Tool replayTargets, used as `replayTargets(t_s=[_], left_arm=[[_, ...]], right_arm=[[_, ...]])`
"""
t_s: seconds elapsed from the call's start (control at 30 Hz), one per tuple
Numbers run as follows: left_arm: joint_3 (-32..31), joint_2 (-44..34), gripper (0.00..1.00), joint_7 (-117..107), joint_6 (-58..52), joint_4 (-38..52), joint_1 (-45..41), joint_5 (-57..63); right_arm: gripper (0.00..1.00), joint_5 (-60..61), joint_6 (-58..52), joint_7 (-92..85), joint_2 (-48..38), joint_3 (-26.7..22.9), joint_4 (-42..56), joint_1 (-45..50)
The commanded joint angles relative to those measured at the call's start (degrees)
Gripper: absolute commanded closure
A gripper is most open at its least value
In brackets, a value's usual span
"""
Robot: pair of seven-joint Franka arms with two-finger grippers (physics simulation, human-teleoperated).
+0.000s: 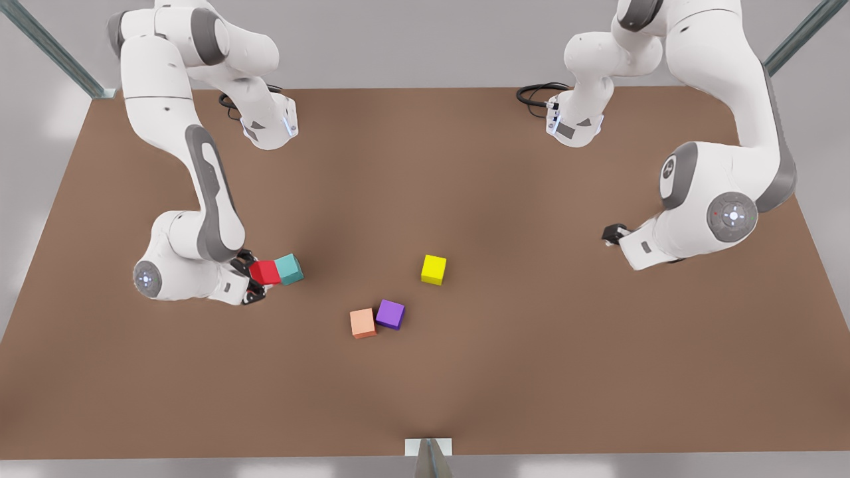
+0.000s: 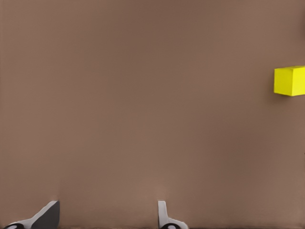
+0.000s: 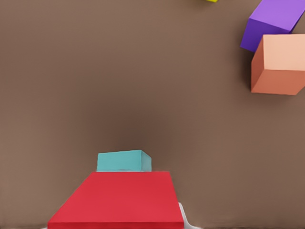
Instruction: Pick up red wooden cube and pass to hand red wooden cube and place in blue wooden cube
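The right gripper [image 1: 255, 282], at the front view's left, is closed on the red wooden cube [image 1: 265, 272], which sits between its fingers with the blue wooden cube [image 1: 289, 269] directly beyond it, apparently touching. The left gripper [image 1: 614, 234], at the front view's right, waits with fingers [image 2: 46, 215] spread apart and empty above the table [image 1: 531, 372], the yellow cube [image 1: 433, 269] lying ahead of it.
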Motion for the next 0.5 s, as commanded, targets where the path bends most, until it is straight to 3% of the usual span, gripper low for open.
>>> replayTargets(t_s=[0.0,0.13,0.47], left_arm=[[1.3,-2.0,0.00,-9.7,-4.6,-0.1,-0.6,0.2],[0.4,-0.8,0.00,-10.1,-3.1,0.6,-0.8,-1.4],[0.4,0.0,0.00,-10.2,-3.5,0.5,0.1,-1.4]], right_arm=[[0.60,-4.7,12.3,47.4,-1.5,0.0,-2.6,1.6],[0.60,-7.1,19.6,61.3,-4.3,0.1,-9.3,3.5],[0.61,-7.2,28.8,63.5,-7.6,0.4,-20.1,7.1]])
